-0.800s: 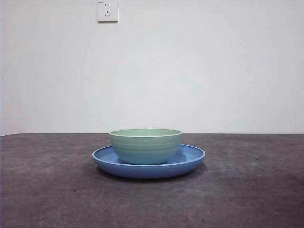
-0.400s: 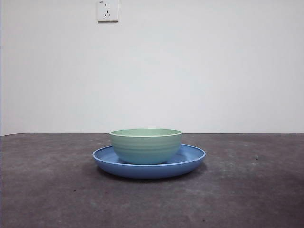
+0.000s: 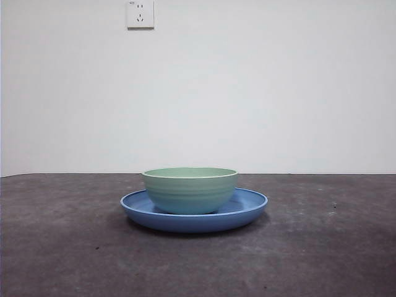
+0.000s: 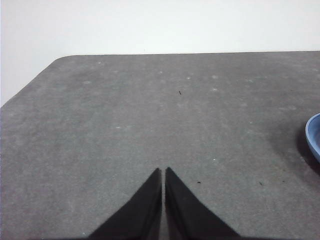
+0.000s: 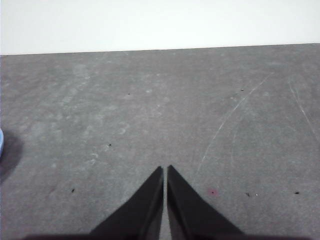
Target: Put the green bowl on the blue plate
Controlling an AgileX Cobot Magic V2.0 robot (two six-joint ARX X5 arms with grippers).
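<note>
The green bowl (image 3: 190, 190) is sitting upright inside the blue plate (image 3: 247, 210) on the tabletop (image 3: 322, 247), unmoved over the last second, so placement looks complete. The left gripper (image 4: 163, 172) and right gripper (image 5: 164, 171) are resting closed, empty, well apart from both.

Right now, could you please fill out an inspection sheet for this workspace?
Surface: dark grey table, scuffed and speckled.
Job's things: green bowl sits upright inside the blue plate.
Clutter: nothing seen.
Grippers: left pincer shut, over bare table, holding nothing, plate edge off to one side; right pincer shut, over bare table, holding nothing.
Cables: nothing seen.
Surroundings: plain white wall with a wall socket.
</note>
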